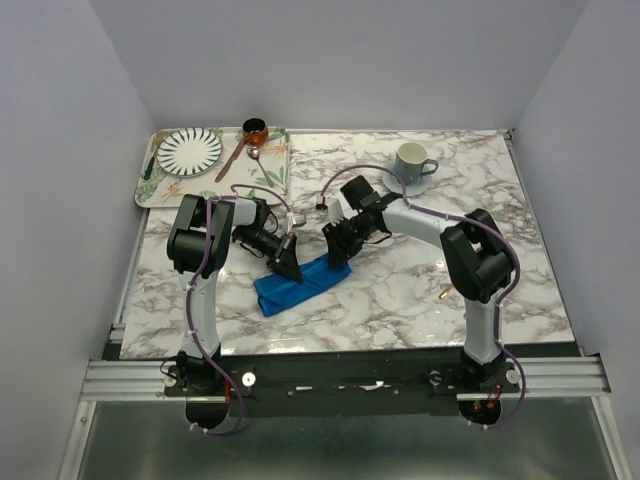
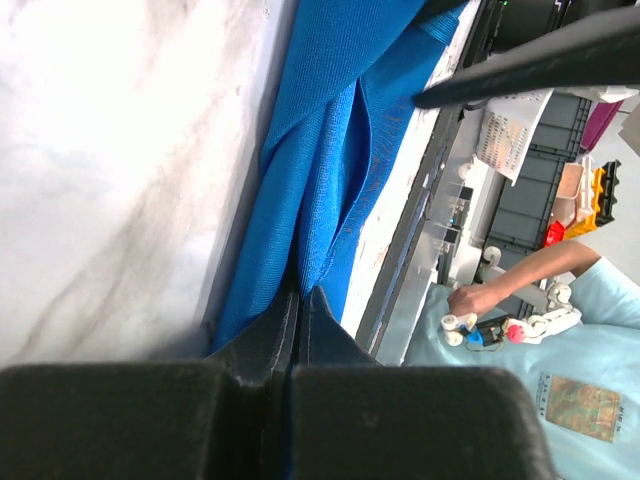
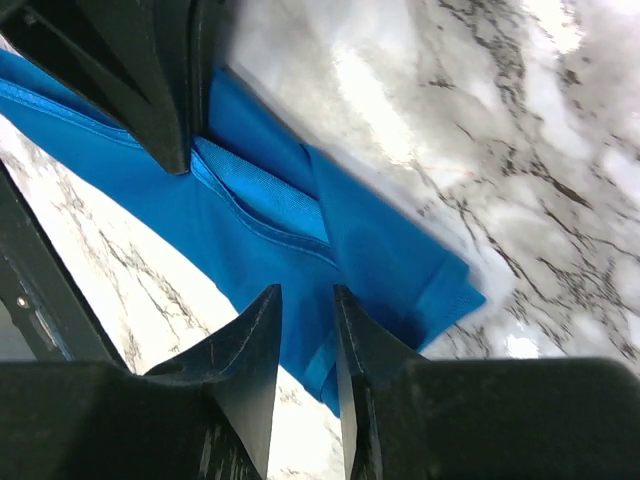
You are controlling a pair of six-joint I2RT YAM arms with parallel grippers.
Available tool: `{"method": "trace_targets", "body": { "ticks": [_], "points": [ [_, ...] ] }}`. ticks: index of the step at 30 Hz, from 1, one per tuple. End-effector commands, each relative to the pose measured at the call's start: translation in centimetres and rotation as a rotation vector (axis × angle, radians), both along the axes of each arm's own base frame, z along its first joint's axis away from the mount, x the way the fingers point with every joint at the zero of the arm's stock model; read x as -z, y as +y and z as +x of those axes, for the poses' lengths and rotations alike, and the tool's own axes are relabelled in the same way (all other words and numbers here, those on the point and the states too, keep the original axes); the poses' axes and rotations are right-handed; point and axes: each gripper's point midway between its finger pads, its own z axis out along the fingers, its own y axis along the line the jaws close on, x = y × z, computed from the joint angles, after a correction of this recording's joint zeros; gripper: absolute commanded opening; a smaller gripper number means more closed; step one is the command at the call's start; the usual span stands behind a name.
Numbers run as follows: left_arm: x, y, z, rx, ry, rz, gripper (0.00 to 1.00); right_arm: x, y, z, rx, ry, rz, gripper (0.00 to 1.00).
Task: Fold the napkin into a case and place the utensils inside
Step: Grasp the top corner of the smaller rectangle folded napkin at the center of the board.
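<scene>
On my overhead feed the napkin [image 1: 297, 287] lies in the middle of the table [image 1: 400, 300], folded into a long narrow blue strip that runs on a slant from near-left to far-right, between my two arms. My left gripper [image 2: 302, 292] has its fingers pressed tight together, and the left wrist camera shows a pinch of the blue cloth caught right at their tips, with the folds fanning away from that point. My right gripper [image 3: 305, 295] sits over the far end of the strip. Its fingers stand a narrow gap apart with blue cloth showing through the gap, and I cannot tell whether the tips touch the fabric. The right wrist camera also shows the other arm's dark finger planted on a raised fold, and past the napkin's folded corner there is bare marble. A small gold-coloured piece [image 1: 445, 293] lies just beside the right arm, too small for me to make out. At the far left a tray [image 1: 277, 182] carries a striped plate [image 1: 189, 150], and at the far right a mug [image 1: 412, 160] stands well apart from the cloth.
</scene>
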Motion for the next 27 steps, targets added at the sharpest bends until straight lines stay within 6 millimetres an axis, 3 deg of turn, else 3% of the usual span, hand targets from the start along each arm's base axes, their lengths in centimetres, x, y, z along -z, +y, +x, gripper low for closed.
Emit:
{"method": "trace_targets", "body": {
  "ticks": [1,4,9,12,16,23,27],
  "points": [
    [2.4,0.8,0.5,0.023,-0.062,0.052,0.00,-3.0,0.4,0.2,0.016,-0.010,0.052,0.35],
    [2.4,0.8,0.5,0.021,-0.059,0.051,0.00,-4.4,0.2,0.9,0.044,-0.080,0.067,0.33],
    [2.5,0.7,0.6,0.016,-0.057,0.051,0.00,-4.2,-1.1,2.0,0.078,-0.195,0.006,0.24],
    [2.5,0.7,0.7,0.014,-0.057,0.054,0.00,-4.0,-1.6,2.3,0.071,-0.247,-0.015,0.23],
    [2.5,0.7,0.8,0.013,-0.062,0.054,0.00,-3.9,-1.9,1.8,0.011,-0.325,-0.034,0.22],
    [2.5,0.6,0.9,0.008,-0.050,0.053,0.00,-3.1,-0.7,-1.0,-0.161,-0.395,-0.034,0.22],
    [2.6,0.6,0.9,0.010,-0.046,0.054,0.00,-1.8,-0.3,-0.5,-0.165,-0.402,-0.053,0.22]
  ]
}}
